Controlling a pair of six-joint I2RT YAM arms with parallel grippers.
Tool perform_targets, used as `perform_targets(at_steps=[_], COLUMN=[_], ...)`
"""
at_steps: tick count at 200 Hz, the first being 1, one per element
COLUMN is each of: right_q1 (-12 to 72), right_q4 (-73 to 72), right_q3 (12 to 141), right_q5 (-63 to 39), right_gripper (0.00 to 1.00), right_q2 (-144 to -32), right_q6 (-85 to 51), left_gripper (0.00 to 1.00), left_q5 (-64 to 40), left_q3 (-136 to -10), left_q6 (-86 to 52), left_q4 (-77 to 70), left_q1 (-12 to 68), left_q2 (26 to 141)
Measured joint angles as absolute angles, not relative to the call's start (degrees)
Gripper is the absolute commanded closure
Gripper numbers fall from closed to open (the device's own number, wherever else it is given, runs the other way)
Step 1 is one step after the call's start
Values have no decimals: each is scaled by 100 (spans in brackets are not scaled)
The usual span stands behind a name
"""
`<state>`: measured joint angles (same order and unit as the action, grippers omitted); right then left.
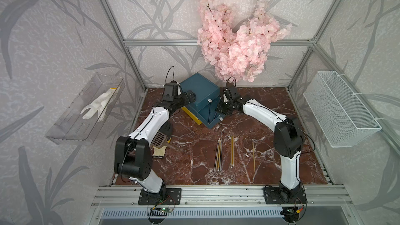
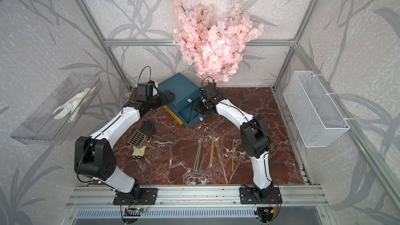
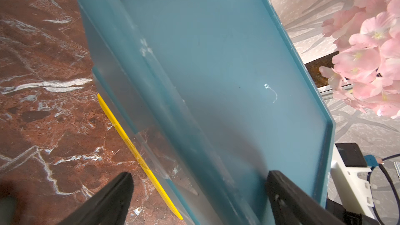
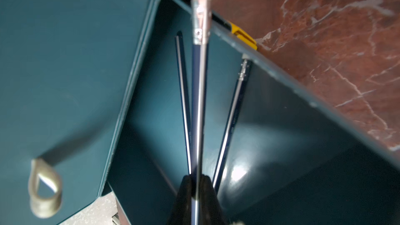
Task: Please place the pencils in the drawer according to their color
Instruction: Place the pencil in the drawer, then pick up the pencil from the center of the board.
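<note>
Right tool point(image 4: 198, 200): clamped tight on a dark pencil point(image 4: 200, 83), gripped low on the shaft; pale eraser end points away from the wrist.
Dark pencil, place: in the air above the middle drawer point(image 4: 281, 76), tilted, not lying down.
Middle drawer, contents: two more dark pencils point(image 4: 184, 104) on its floor, spread in a V either side of the held one.
Left tool point(image 3: 197, 191): jaws wide, nothing in them; straddles the chest's top edge, one finger point(image 3: 281, 191) over the lid, the other on the worktop side; contact unclear.
Chest point(image 1: 199, 89): teal, back middle of worktop point(image 1: 194, 165), turned corner-on; top drawer shut, middle drawer pulled out, yellow drawer point(image 1: 192, 116) at the bottom slightly out.
Loose pencils: on worktop in front of chest, well apart from it, roughly parallel. Tight bunch point(image 1: 218, 154) of about four, yellow and dark mixed; yellow pair point(image 1: 232, 151) near it; single yellow point(image 1: 253, 154) further toward the right arm.
Scoop point(image 2: 138, 137): brown, slotted, resting on a glove point(image 2: 148, 126), black with tan cuff, near the left arm.
Walls: white glove point(image 1: 97, 104) in clear tray point(image 1: 71, 130) on the left; wire basket point(image 1: 339, 109) on the right; pink blossoms point(image 1: 236, 40) above the chest.
</note>
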<state>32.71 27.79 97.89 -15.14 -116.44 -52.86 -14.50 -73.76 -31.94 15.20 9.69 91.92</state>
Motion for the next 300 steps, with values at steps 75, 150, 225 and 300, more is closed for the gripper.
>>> perform_targets(at_steps=[75,150,225,300], right_q1=[3400,3535,4388,5308], right_q4=[2899,3037,3402,3642], right_q3=[9959,9024,7461,6429], right_q5=[-1634,-1391,-626,-12], right_gripper=[64,64,64,66], right_q2=[-11625,-10372,-9170,-9386], right_q6=[-5133,-5068,-5214,-5935], left_gripper=[0,0,0,0], left_q5=[-1452,-1468,-1498,-1509], left_q3=[-7354,-7323,-7175,-7109], left_q6=[-3197,-3201,-3210,-3216], left_q4=[1492,1431,1210,1109], left_q1=[969,969,969,969], left_q2=[9190,9190,9150,9129])
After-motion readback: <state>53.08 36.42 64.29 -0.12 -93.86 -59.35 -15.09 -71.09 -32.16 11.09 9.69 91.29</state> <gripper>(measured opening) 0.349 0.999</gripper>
